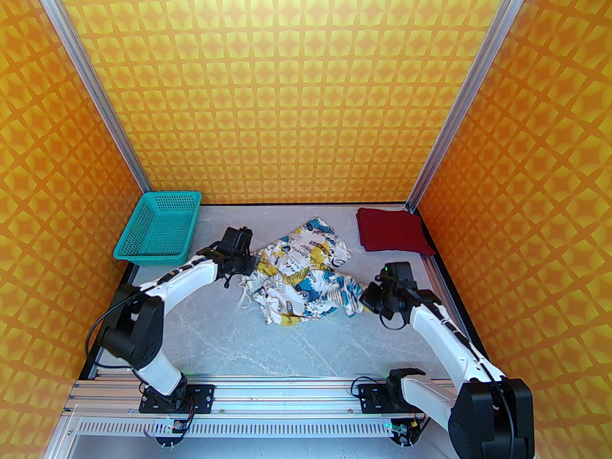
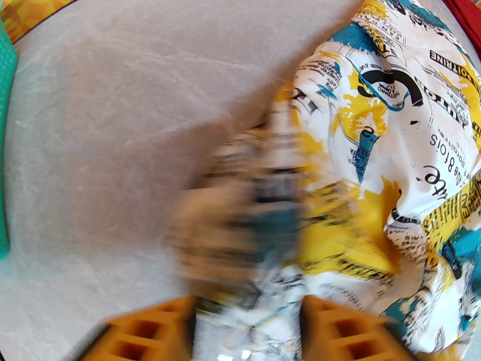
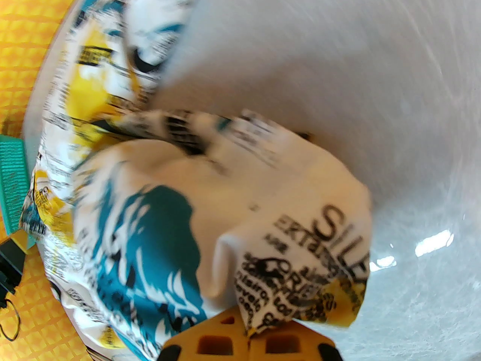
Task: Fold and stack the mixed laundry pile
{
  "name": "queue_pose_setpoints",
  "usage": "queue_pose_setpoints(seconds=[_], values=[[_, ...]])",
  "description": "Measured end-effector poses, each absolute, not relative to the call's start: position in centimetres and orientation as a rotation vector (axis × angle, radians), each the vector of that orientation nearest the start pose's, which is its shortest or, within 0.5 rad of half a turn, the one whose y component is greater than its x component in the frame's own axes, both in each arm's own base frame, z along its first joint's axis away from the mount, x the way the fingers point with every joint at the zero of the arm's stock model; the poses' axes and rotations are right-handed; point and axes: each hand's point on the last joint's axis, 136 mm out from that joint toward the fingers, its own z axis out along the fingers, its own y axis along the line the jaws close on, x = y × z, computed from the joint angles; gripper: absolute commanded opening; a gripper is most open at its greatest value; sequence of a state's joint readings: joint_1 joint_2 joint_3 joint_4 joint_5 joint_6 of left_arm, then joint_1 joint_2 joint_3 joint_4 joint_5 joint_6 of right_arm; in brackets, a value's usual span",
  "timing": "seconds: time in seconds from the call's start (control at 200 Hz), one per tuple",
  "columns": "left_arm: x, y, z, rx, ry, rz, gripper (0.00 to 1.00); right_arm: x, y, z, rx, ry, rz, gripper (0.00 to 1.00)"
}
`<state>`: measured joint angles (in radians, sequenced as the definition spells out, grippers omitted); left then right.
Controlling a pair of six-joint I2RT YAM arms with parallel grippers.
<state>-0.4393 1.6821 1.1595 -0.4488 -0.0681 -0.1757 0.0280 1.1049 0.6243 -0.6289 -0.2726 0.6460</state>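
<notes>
White printed garment (image 1: 306, 275): soft, light, crumpled; take by outer edges.
Left jaws: apart, cloth between.
Right jaws: pinching its edge.

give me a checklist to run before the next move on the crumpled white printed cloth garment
1. Right gripper shut on the white cloth garment printed in blue, yellow and black: ok.
2. Left gripper clamped on it: not ok, jaws apart, cloth between them blurred.
3. Garment spread flat on the grey table: not ok, crumpled.
4. Dark red cloth T-shirt folded, lying apart at the far right: ok.
5. Teal perforated plastic basket apart from the garment: ok.
</notes>
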Motion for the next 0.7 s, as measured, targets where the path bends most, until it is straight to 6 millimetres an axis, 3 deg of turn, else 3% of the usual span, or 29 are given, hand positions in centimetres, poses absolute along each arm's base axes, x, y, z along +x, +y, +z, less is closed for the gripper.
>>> queue_pose_setpoints(seconds=[0.165,0.31,0.405,0.475,0.54,0.605,0.7], values=[[36.9,-16.4,10.7,0.25,2.556,-0.195,0.64,25.2,5.3,7.3,0.738,2.635,0.562,0.33],[32.7,-16.5,10.9,0.19,2.592,-0.328,0.59,25.7,4.6,7.9,0.714,2.64,0.504,0.4],[29.3,-18.8,10.0,0.225,2.624,-0.457,0.6,26.4,4.0,8.8,0.704,2.624,0.471,0.42],[26.5,-21.3,8.9,0.302,2.648,-0.562,0.49,26.9,3.6,9.2,0.698,2.62,0.461,0.43],[24.2,-23.5,7.8,0.375,2.66,-0.654,0.46,27.0,3.3,9.0,0.697,2.632,0.451,0.43],[22.5,-25.0,6.8,0.424,2.674,-0.729,0.5,26.8,3.1,8.6,0.702,2.651,0.44,0.43],[21.9,-25.9,5.7,0.43,2.681,-0.783,0.58,26.5,2.6,8.4,0.712,2.665,0.427,0.44]])
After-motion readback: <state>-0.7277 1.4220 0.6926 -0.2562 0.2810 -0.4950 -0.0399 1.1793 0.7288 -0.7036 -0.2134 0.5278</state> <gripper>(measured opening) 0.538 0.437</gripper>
